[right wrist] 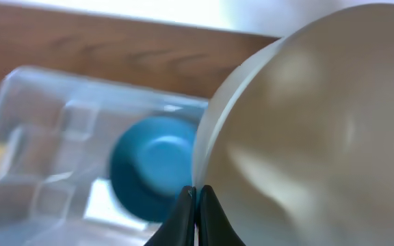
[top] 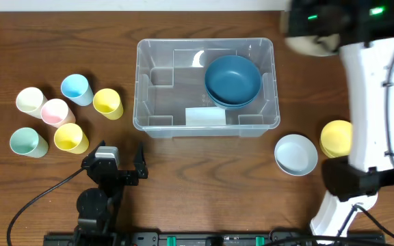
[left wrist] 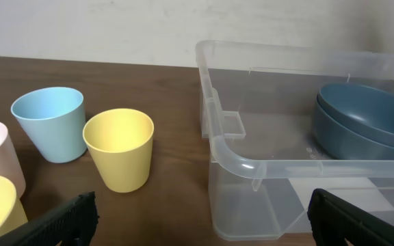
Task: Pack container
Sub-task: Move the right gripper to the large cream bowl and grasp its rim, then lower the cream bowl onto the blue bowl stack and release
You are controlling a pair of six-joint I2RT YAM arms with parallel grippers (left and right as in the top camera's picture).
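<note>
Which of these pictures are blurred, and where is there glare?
Right wrist: all blurred, the container and the pale bowl soft. Overhead: sharp, only the right arm smeared at its far end; a glare spot in the container. Left wrist: sharp.

Seen from above, the left half of the bin (top: 140,85) is bare floor, while two stacked dark blue bowls (top: 232,80) fill the right half. A strip of bare table runs between the bin's left wall and the cups (top: 55,111), the yellow cup (top: 107,102) nearest. In front, the table lies open between the left gripper (top: 115,162), its fingers spread wide, and a light blue bowl (top: 296,153). To the right the white arm (top: 371,102) blocks the way, with a yellow bowl (top: 334,137) against it. The right gripper (right wrist: 196,205), pinched on a pale bowl (right wrist: 306,123), hangs near the bin's far right corner.
</note>
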